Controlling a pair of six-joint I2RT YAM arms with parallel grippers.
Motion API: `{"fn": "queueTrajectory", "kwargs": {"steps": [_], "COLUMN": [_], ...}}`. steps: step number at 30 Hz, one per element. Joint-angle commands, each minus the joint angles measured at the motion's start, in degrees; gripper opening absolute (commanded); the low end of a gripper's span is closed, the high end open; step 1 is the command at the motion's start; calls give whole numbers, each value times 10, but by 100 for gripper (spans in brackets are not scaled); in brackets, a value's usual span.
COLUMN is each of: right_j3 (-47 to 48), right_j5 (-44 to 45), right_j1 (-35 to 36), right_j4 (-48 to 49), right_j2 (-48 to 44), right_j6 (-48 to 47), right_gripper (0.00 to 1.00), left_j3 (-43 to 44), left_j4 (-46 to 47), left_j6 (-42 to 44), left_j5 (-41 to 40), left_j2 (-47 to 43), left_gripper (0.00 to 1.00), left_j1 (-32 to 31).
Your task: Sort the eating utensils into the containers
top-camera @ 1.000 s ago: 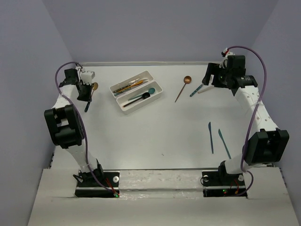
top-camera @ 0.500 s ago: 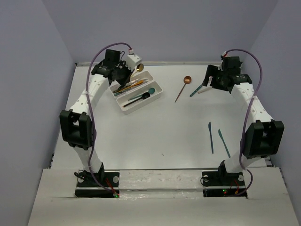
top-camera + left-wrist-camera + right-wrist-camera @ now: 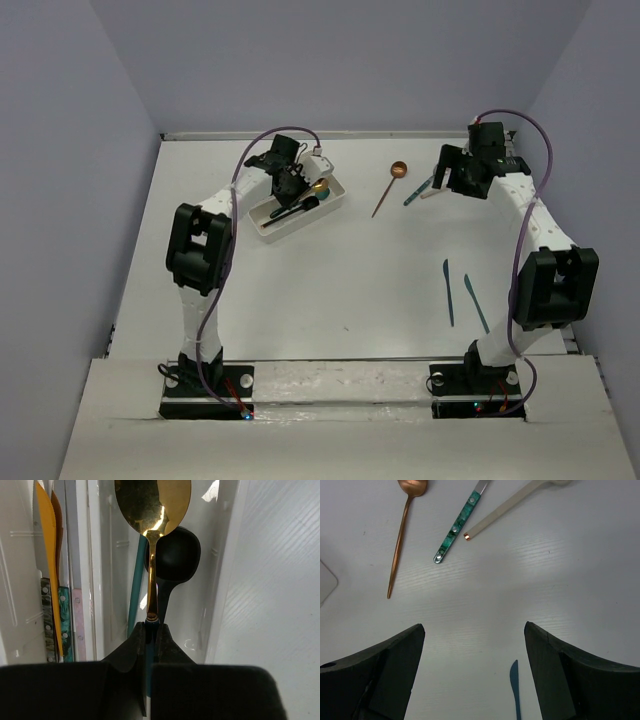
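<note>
Cream spoon (image 3: 502,510) bowl cut off; teal knife (image 3: 459,526) blade too.

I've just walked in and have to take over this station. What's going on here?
Two robot arms are sorting cutlery. The left pincer is shut on the handle of a gold spoon, holding it over the white tray where a black spoon lies. The right pincer hangs open above the table, with a copper spoon, a teal-handled knife and a cream spoon loose ahead of it. A blue knife and a second blue knife lie nearer that arm's base.
</note>
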Motion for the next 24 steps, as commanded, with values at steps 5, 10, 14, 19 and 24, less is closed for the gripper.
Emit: {"fn": "queueTrajectory", "kwargs": {"steps": [5,10,14,19,24], "right_j3": [46,58,90,151,245], "right_j5": [68,96,67,32,41], "right_j1": [-3,-21,-48,-66,-66], "right_j4": [-8,-10,-7,22,31], "right_j2": [26,55,128,222,294], "right_j6": [38,85,164,239,247], "right_gripper": [86,82,77,73,72], "left_j3": [-19,-35,-26,21,30], "left_j4": [68,72,67,39,17], "left_j6": [-17,-14,-25,-40,-48], "left_j5": [-74,-83,-89,-94,-96], "left_j2": [17,8,-5,-10,-31], "left_gripper": [9,45,63,68,68], "left_j1": [-10,-14,-13,-13,-12]}}
